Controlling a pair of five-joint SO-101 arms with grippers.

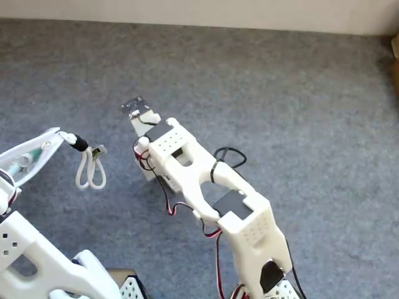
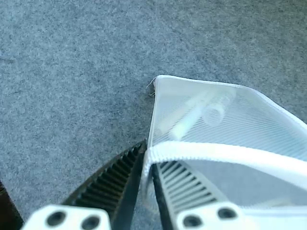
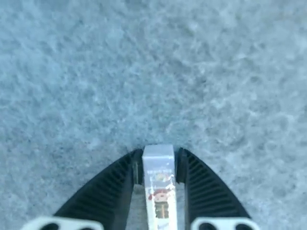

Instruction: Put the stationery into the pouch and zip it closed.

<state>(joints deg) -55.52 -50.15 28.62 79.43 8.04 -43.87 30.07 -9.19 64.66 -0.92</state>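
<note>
A white mesh pouch (image 1: pixel 28 157) is held up at the left edge of the high view, with a white cord loop (image 1: pixel 91 170) hanging from its zip end. My left gripper (image 2: pixel 148 165) is shut on the pouch's (image 2: pixel 220 120) white bound edge. Through the mesh I see a pale pen-like item (image 2: pixel 192 117) inside. In the middle of the carpet, my right gripper (image 1: pixel 142 124) is closing on a small white printed stationery block (image 1: pixel 134 108). The block (image 3: pixel 159 175) stands between the black ribbed fingers (image 3: pixel 120 184), on the carpet.
Grey carpet (image 1: pixel 287 99) covers the whole work surface, with open floor beyond and to the right of the right arm. A pale wall strip (image 1: pixel 199 9) runs along the far edge. Red and black cables (image 1: pixel 181 205) hang from the right arm.
</note>
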